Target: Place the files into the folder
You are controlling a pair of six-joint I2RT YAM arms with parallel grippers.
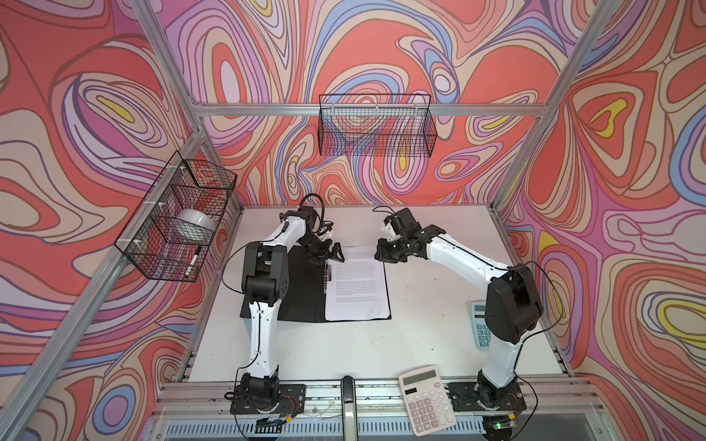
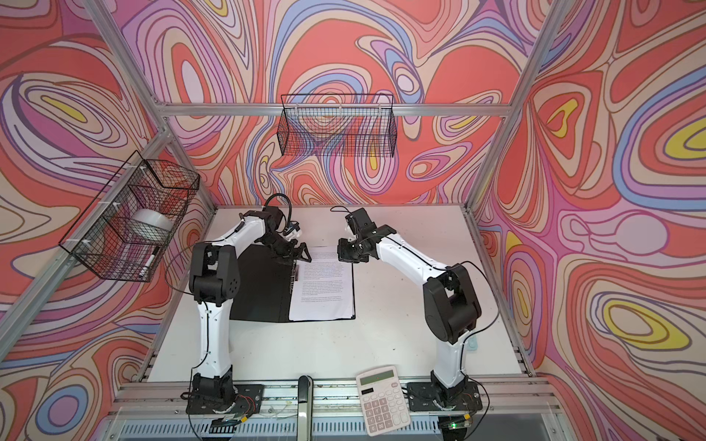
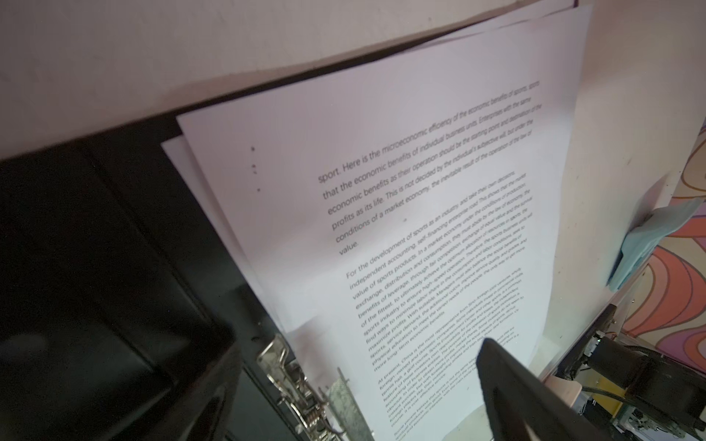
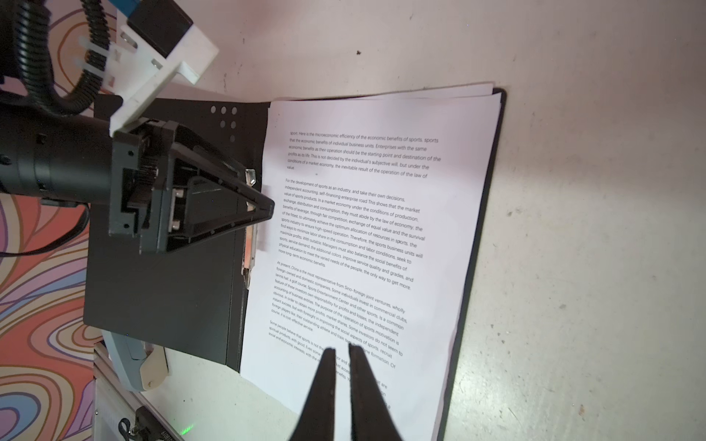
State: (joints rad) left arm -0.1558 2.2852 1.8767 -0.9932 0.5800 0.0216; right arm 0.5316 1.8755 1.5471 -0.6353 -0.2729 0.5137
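The folder (image 1: 301,298) (image 2: 263,290) lies open on the table, black inside facing up. The files (image 1: 357,286) (image 2: 323,286), a stack of white printed sheets, rest on its right half, slightly fanned at the far edge. My left gripper (image 1: 329,259) (image 2: 294,259) (image 3: 353,397) stands open over the far end of the metal spine clip (image 3: 290,378) (image 4: 250,229), one finger (image 3: 515,393) above the sheets' inner margin. My right gripper (image 1: 382,254) (image 2: 344,254) (image 4: 342,349) is shut with nothing in it, hovering over the files (image 4: 363,229) near their far right corner.
A white calculator (image 1: 428,401) sits at the front edge. A pale blue one (image 1: 480,324) lies at the right, partly behind the right arm. A wire basket (image 1: 175,217) with a white bowl and marker hangs left. Another basket (image 1: 376,126) hangs on the back wall.
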